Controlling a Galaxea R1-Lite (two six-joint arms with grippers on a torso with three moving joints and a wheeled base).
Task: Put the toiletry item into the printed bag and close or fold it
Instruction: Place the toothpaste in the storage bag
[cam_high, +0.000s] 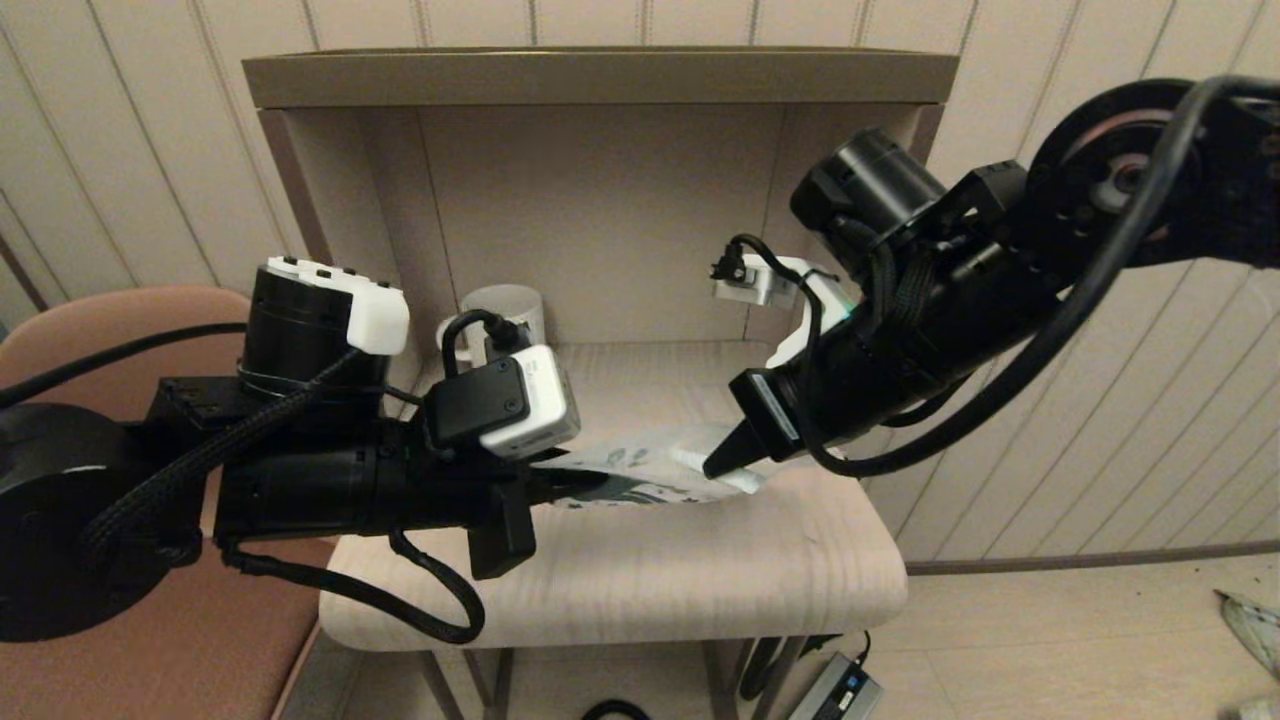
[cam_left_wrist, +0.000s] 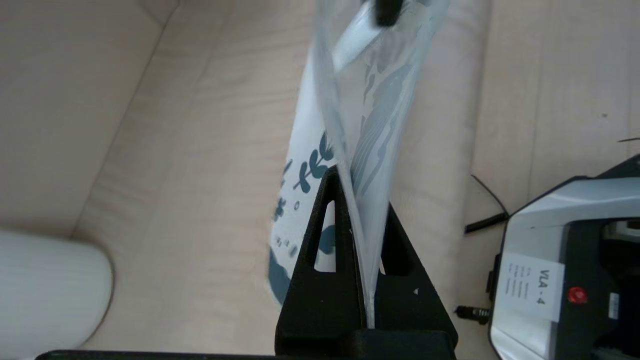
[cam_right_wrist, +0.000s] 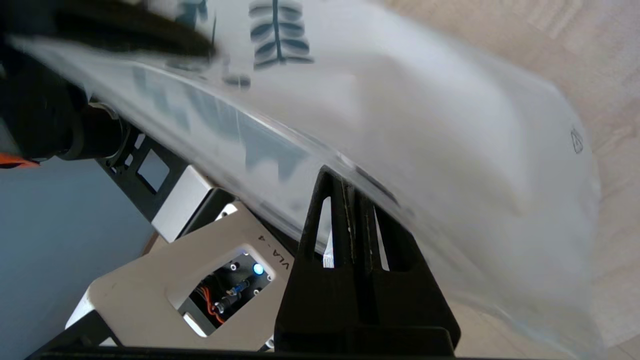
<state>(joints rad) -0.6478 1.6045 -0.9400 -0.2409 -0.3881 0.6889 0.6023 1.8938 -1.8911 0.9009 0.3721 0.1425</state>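
Note:
The printed bag (cam_high: 640, 475), white with dark teal doodles, hangs stretched between my two grippers just above the pale wooden shelf (cam_high: 650, 580). My left gripper (cam_high: 555, 478) is shut on its left end; in the left wrist view the bag (cam_left_wrist: 375, 115) runs out from between the closed fingertips of that gripper (cam_left_wrist: 357, 200), its two layers slightly parted. My right gripper (cam_high: 718, 465) is shut on the bag's right end, and in the right wrist view the bag's edge (cam_right_wrist: 425, 125) crosses the pinched tips of this gripper (cam_right_wrist: 347, 187). The toiletry item is hidden.
A white ribbed mug (cam_high: 505, 305) stands at the back left of the shelf, seen close beside the left arm (cam_left_wrist: 50, 290). The cabinet's walls and top (cam_high: 600, 80) enclose the shelf. A pink chair (cam_high: 150, 320) is at the left, a power brick (cam_high: 835, 690) on the floor.

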